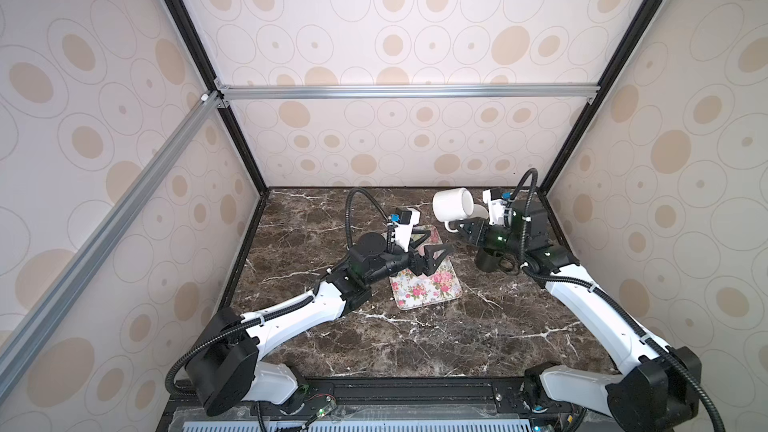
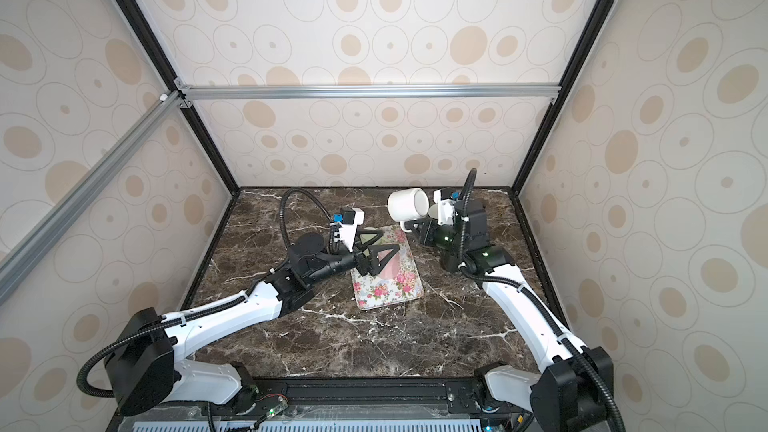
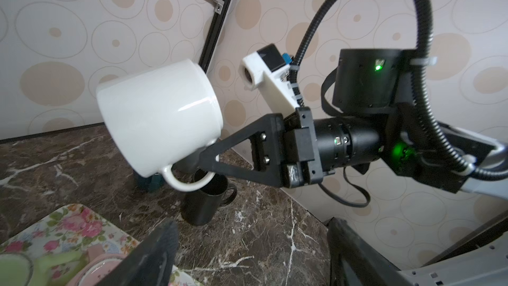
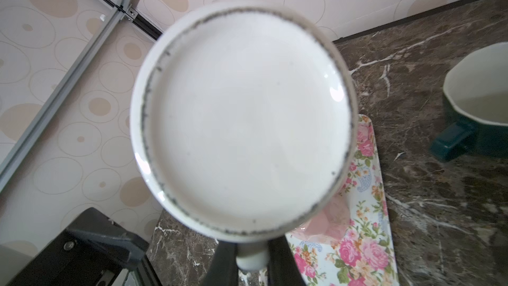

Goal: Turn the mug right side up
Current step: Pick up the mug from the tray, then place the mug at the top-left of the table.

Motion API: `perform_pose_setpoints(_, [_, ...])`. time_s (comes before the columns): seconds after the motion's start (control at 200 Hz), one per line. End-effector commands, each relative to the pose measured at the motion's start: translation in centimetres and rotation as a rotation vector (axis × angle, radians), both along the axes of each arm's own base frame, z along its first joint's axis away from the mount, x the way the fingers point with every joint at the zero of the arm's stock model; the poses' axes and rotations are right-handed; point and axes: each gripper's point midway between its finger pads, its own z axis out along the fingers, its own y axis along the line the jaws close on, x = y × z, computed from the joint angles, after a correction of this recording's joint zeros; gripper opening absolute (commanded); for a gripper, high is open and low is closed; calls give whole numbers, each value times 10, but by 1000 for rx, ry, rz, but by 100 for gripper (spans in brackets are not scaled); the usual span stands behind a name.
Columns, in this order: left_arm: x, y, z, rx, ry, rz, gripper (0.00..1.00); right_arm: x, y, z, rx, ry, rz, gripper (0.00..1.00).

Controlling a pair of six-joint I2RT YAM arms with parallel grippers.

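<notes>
Right wrist view shows the mug [image 4: 242, 122] base-on, unlike the top views; right claw [image 3: 204, 158] clamps its handle [image 4: 251, 261].

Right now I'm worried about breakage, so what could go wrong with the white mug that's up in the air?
The right pincer holds the white mug only by its handle, tipped sideways above the marble table; turning it could loosen the grip and drop it. The black mug stands close under that arm, so lowering might knock it. The open left pincer nearby could clash.
</notes>
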Motion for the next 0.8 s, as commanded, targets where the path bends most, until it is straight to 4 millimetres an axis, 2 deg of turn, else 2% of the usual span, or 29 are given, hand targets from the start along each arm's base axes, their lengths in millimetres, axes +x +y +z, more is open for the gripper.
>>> perform_pose_setpoints(0.0, [-4, -4, 22, -99, -4, -102, 84, -3, 6, 56, 147, -169, 26, 0])
perform_pose_setpoints(0.26, [-3, -9, 20, -146, 58, -172, 77, -12, 4, 68, 181, -237, 31, 0])
perform_pose_setpoints(0.435, [-2, -10, 17, -142, 81, -182, 77, -16, 6, 76, 197, -261, 49, 0])
perform_pose_setpoints(0.665, [0, -10, 27, -163, 75, -193, 73, -26, 6, 79, 221, -292, 68, 0])
perform_pose_setpoints(0.795, [1, -14, 30, -178, 78, -213, 66, -34, 7, 84, 243, -326, 92, 0])
